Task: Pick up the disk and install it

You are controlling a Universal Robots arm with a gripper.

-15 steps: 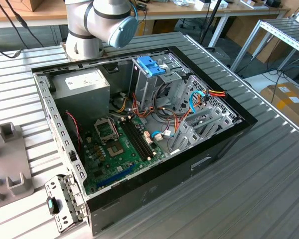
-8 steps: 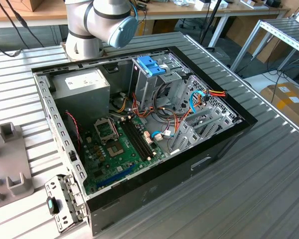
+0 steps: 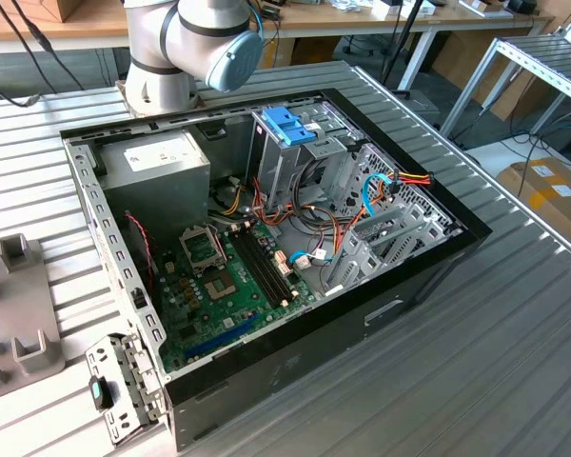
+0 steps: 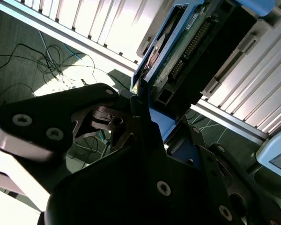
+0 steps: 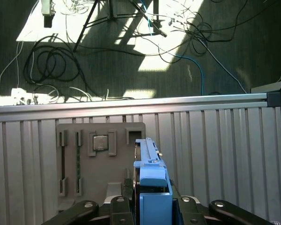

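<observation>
Near the table (image 5: pixel 225 140) edge, gripper (image 5: pixel 153 205) clamps disk (image 5: pixel 153 185).

Exterior view even; wrist views harsh sun w/ shadows.

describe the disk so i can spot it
In the first wrist view, start at the ribbed metal table and the grey fixture plate on it. Between that plate and the camera, the disk stands edge-on in the gripper; its bright blue carrier sets it apart from the grey and black around it.
</observation>
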